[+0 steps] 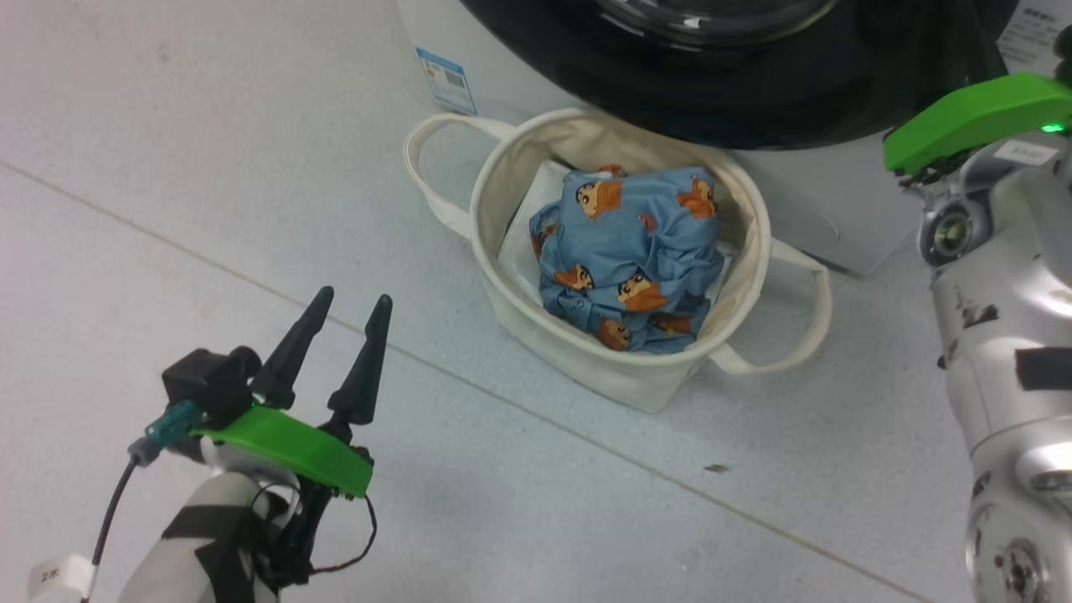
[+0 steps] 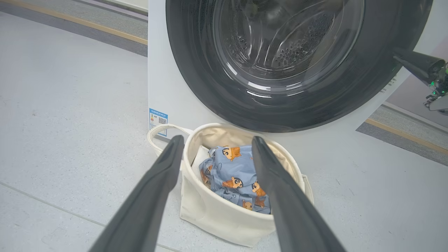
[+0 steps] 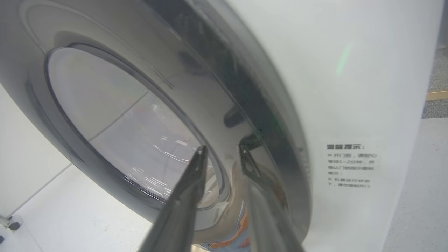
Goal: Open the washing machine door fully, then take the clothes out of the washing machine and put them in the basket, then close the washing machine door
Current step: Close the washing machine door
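Observation:
The light-blue clothes (image 1: 636,251) with orange cartoon figures lie bunched inside the cream basket (image 1: 586,368), which stands on the floor just in front of the white washing machine (image 1: 502,59). The washing machine door (image 2: 196,70), black-rimmed with a glass bowl, lies against the washer's front. My left gripper (image 1: 353,296) hovers open and empty over the floor, left of the basket, pointing at it (image 2: 217,217). My right gripper (image 3: 222,149) is at the door's black rim (image 3: 245,105) near its right edge, fingers apart, nothing between them. One of its dark fingers (image 2: 416,64) shows beside the door.
My silver right forearm (image 1: 1005,335) with its green wrist cover (image 1: 971,126) stands right of the basket. A small blue label (image 1: 445,79) marks the washer's lower left corner. Pale floor spreads to the left and front. A tan floor strip (image 2: 406,134) runs past the washer's right side.

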`<state>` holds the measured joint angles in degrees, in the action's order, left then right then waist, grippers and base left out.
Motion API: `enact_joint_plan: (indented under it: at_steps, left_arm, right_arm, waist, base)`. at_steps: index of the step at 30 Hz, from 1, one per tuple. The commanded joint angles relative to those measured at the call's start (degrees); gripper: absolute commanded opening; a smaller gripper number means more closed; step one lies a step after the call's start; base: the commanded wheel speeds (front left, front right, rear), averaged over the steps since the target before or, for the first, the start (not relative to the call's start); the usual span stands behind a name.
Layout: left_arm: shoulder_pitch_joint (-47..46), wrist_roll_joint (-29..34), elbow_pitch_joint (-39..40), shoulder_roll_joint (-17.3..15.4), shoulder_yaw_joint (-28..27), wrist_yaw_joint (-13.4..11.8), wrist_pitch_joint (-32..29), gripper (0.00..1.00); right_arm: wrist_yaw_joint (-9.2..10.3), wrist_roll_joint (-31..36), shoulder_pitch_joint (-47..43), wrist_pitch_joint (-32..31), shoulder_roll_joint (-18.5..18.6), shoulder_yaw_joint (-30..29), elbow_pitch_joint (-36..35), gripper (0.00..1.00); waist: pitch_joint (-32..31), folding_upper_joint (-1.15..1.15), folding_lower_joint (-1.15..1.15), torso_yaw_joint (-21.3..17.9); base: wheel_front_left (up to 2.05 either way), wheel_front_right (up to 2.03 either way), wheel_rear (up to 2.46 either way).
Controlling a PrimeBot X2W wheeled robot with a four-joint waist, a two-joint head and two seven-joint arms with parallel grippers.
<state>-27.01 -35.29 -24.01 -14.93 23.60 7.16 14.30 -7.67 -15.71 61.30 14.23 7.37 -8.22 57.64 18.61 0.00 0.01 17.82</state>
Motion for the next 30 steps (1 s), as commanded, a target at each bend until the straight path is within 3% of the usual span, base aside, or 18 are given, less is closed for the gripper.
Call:
enact_joint_plan:
  at_steps: [1,6,16,30]
  left_arm:
    - [-1.1,0.4,1.3,-1.9,-2.5,0.3,0.7,1.0]
    - [1.0,0.6,0.3,-3.4,-3.7,0.3,0.7,1.0]
    - [8.2,-1.0,-2.0,-9.0,-7.5,0.3,0.7,1.0]
    - [14.7,-4.9,1.0,-15.9,-13.2,-0.6,0.3,1.0]
  right_arm:
    - [0.19,0.5,1.3,0.8,0.0,0.2,-3.2,1.0]
    - [0.19,-0.6,-5.5,0.8,-1.8,5.3,-5.4,1.0]
    - [0.19,-5.5,-23.8,0.8,-3.2,13.5,-18.0,1.0]
    - [0.19,-6.0,-40.1,0.8,-1.5,12.3,-33.8,1.0]
  waist:
    - [-1.0,0.0,-0.01,-0.2]
    - [-6.3,0.0,-0.01,-1.6]
    - [-19.9,0.0,-0.01,-8.2]
    - [-24.1,0.0,-0.01,-18.8]
  base:
    - [0.0,0.0,0.0]
    - [0.0,0.0,0.0]
    - [0.0,0.0,0.0]
    - [0.0,0.0,0.0]
